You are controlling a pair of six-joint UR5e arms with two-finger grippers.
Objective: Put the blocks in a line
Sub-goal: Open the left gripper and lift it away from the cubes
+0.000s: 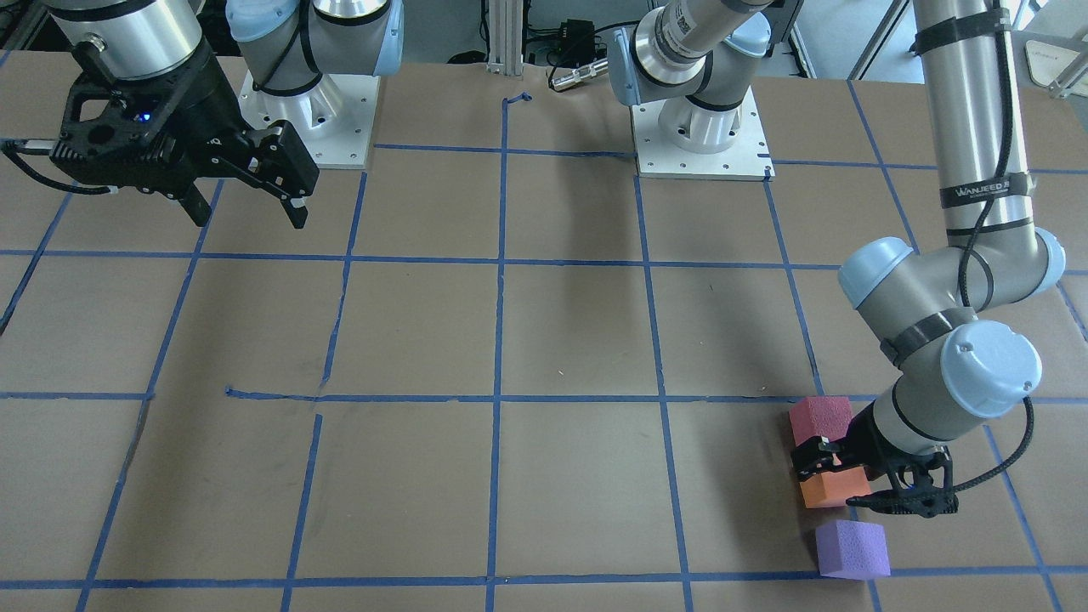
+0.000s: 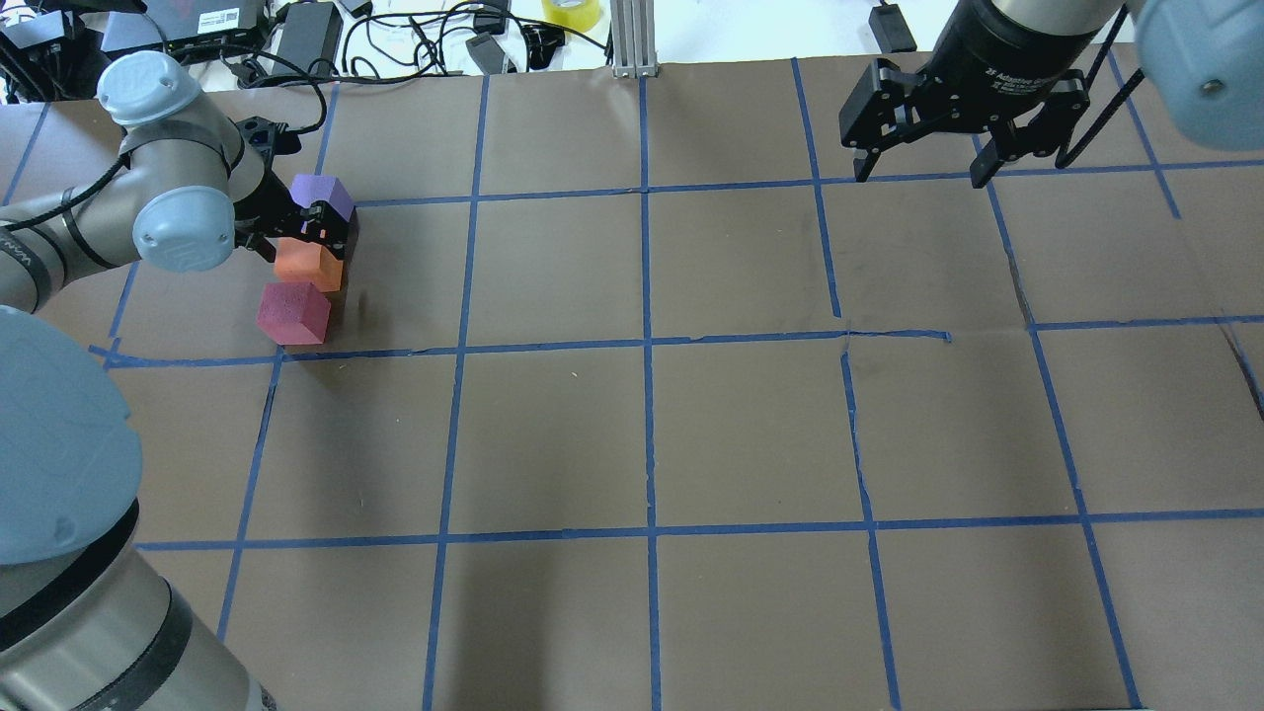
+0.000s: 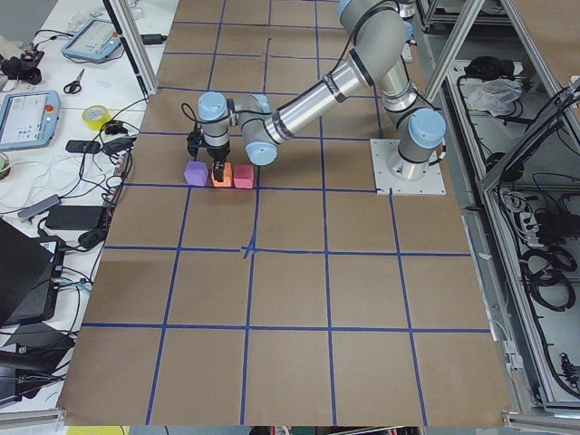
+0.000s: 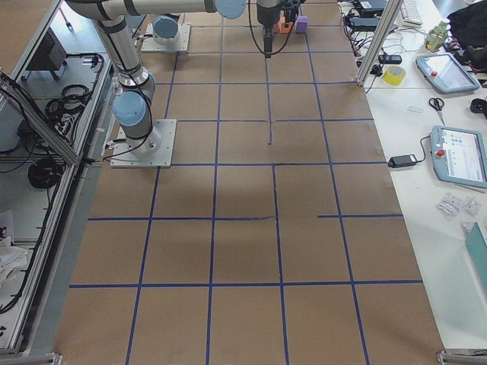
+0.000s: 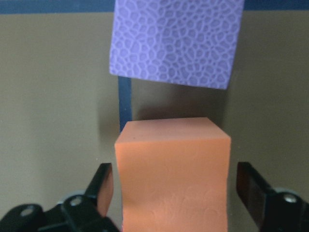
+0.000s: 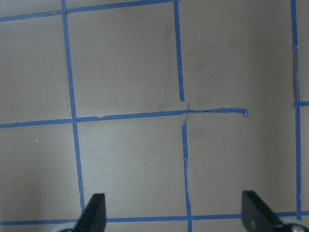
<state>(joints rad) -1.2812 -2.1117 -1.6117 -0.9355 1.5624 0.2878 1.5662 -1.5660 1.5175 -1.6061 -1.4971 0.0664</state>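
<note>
Three foam blocks stand in a row near the table's left far corner: purple (image 2: 324,196), orange (image 2: 308,265), pinkish red (image 2: 292,313). My left gripper (image 2: 314,253) is down at the orange block (image 5: 174,169), open, one finger (image 5: 103,186) on each side with a small gap. The purple block (image 5: 176,41) lies just beyond, a short gap away, over a blue tape line. The pinkish red block (image 1: 820,419) sits close against the gripper's other side. My right gripper (image 2: 920,180) is open and empty, high above the table's far right; only bare table shows in the right wrist view (image 6: 175,215).
Brown table paper (image 2: 750,425) carries a grid of blue tape lines. The two arm bases (image 1: 701,140) stand at the robot's edge. Cables, power bricks and a yellow tape roll (image 2: 571,12) lie beyond the far edge, close behind the blocks.
</note>
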